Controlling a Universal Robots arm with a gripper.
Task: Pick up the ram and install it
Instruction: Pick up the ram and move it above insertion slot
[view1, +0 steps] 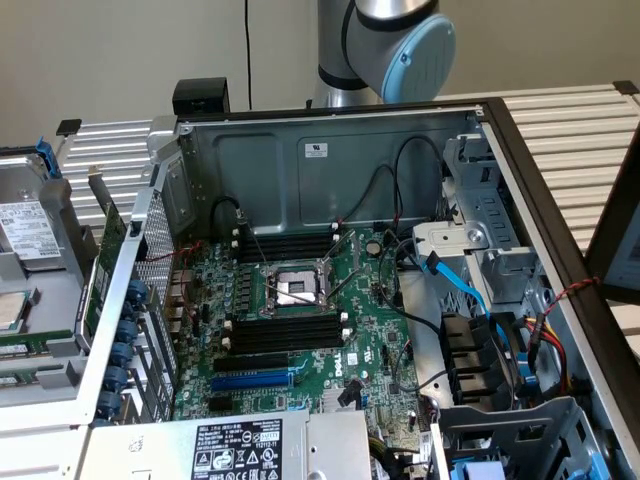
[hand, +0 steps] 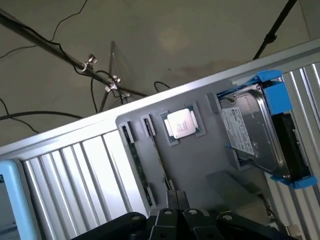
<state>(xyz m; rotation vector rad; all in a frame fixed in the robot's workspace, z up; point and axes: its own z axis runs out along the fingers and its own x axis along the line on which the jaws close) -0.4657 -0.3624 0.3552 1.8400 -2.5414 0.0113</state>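
Gripper (hand: 176, 196) closed, above gray tray (hand: 200, 160) w/ ram (hand: 136, 165), CPU (hand: 182, 123), HDD (hand: 255, 132) alongside.

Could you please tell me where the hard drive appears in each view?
Exterior view: the hard drive lies at the exterior view's far left edge, in the grey tray beside the computer case.
Wrist view: the hard drive sits in a blue bracket in that tray, next to the processor chip.
Shared landmark: the grey tray.

A slatted metal table (view1: 570, 130) carries an open computer case (view1: 330, 150). A grey parts tray (hand: 200, 165) lies just beside the case.
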